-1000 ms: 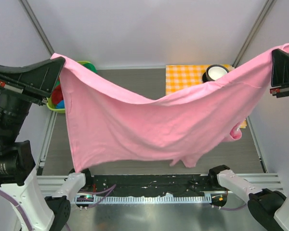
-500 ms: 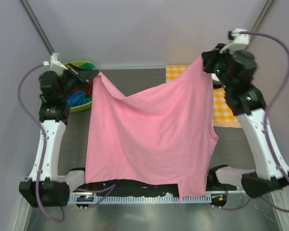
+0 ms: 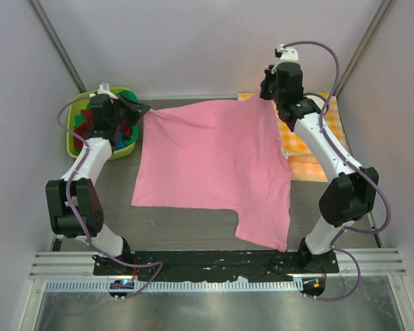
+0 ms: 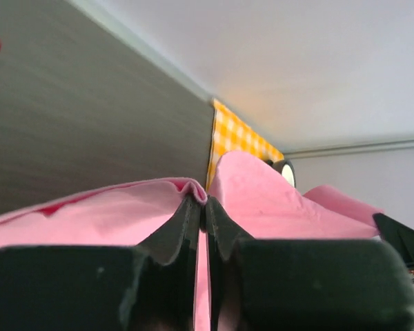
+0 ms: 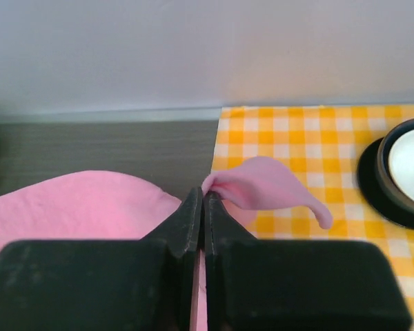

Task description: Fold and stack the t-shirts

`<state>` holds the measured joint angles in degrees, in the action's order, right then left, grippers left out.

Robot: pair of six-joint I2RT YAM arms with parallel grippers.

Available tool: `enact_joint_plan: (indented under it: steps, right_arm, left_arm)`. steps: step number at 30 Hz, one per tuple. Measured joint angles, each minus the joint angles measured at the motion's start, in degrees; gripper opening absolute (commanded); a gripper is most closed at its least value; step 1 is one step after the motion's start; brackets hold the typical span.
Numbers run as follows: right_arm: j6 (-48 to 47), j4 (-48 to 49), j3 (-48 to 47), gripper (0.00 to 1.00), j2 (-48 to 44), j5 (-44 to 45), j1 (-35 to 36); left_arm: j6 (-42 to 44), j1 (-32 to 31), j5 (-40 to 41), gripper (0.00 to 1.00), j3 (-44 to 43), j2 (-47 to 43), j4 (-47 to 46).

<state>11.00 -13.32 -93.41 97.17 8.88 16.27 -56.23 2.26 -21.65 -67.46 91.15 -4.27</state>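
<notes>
A light pink t-shirt [image 3: 214, 165] is held spread over the dark table, one sleeve trailing toward the near right. My left gripper [image 3: 142, 110] is shut on its far left corner, and in the left wrist view the pink t-shirt [image 4: 276, 200] is pinched between that gripper's [image 4: 201, 200] closed fingers. My right gripper [image 3: 269, 95] is shut on the far right corner; the right wrist view shows the pink t-shirt's [image 5: 262, 185] fold held at the right gripper's tips [image 5: 203, 198]. More t-shirts [image 3: 117, 134] in red, green and blue sit bunched in a green bin [image 3: 72, 138].
An orange-and-white checked cloth [image 3: 310, 148] lies at the far right under the right arm, with a black-rimmed bowl [image 5: 407, 172] on it. The green bin stands at the far left. The back wall rises just beyond both grippers.
Both grippers have come down and moved toward the back with the pink t-shirt, which hung in the air before. Its near part now lies on the table, while its far edge is still held up.
</notes>
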Motion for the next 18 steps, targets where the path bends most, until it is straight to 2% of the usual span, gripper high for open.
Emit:
enact_joint_plan:
  steps: [1, 2, 3, 10, 14, 18]
  right_arm:
    - [-0.2, 1.1, -0.6, 0.65, -0.1, 0.7, 0.0]
    - [0.0, 2.0, -0.9, 0.88, -0.1, 1.6, 0.0]
    - [0.4, 2.8, -0.9, 0.98, -0.2, 2.5, 0.0]
    - [1.4, 0.3, 0.0, 0.98, 6.3, 12.3, 0.0]
    - [2.5, -3.9, 4.9, 0.99, 7.3, 14.0, -0.1]
    - [3.3, -8.2, 5.6, 0.99, 6.0, 14.6, -0.1]
  left_arm:
    - [0.3, -0.1, 0.3, 0.71, -1.4, 0.0, -0.8]
    - [1.0, -0.3, 0.7, 0.99, -2.2, 0.0, -1.2]
    - [1.5, -0.5, 1.3, 1.00, -2.8, 0.0, -1.7]
    - [1.7, -1.0, 6.6, 1.00, -0.5, 1.5, -0.2]
    - [1.6, -1.2, 8.6, 1.00, 2.6, 1.7, 2.1]
    - [1.6, -3.5, 10.2, 1.00, 5.4, 0.3, 3.5]
